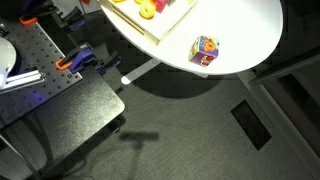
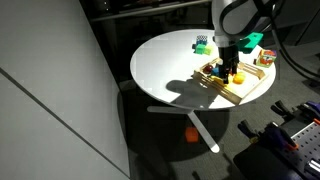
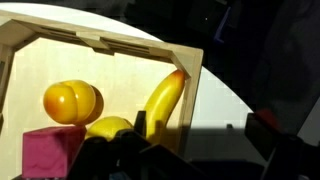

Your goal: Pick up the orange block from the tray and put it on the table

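Tool over the tray on the white table [image 2: 170, 65]
The tool [image 2: 230, 72] hovers above the tray [image 2: 245, 95]; its jaws are too dark to tell apart from together. The orange block [image 2: 238, 77] lies on the floor, under the table.

"Any writing you can make out from here?"

"Nothing legible. The multicoloured cube [image 1: 206, 50] on the table [image 1: 245, 30] has bright patches on its faces. They're too small and blurred to tell whether any is a letter or a figure."

"And the tray [image 3: 100, 42]?"

"Plain pale wood in the wrist view. I can't read any label, brand or number on it."
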`<state>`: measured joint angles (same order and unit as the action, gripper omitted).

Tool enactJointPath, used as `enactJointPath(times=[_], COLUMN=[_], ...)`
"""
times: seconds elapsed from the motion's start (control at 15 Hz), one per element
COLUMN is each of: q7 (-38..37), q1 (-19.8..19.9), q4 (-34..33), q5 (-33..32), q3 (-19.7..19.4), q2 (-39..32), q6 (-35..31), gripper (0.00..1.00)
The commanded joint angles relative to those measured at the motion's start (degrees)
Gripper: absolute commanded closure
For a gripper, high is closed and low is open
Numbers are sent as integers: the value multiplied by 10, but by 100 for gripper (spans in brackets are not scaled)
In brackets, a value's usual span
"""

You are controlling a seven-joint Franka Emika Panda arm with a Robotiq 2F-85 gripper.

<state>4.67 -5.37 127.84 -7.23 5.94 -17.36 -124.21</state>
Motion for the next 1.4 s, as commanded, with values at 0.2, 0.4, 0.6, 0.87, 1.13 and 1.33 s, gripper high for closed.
enactJointPath(times=[0.2,0.4,0.6,0.87,1.13,1.33], q7=[51,56,52,53,53,53], q1=[32,38,41,45,44,43], q4=[24,47,79,123,159,175], q5=[25,27,34,62,80,76], q3=[-13,-18,-22,-32,-44,-52], q2=[53,86,125,180,223,244], q6=[76,82,58,16,-30,-56], gripper=[0,0,0,0,0,0])
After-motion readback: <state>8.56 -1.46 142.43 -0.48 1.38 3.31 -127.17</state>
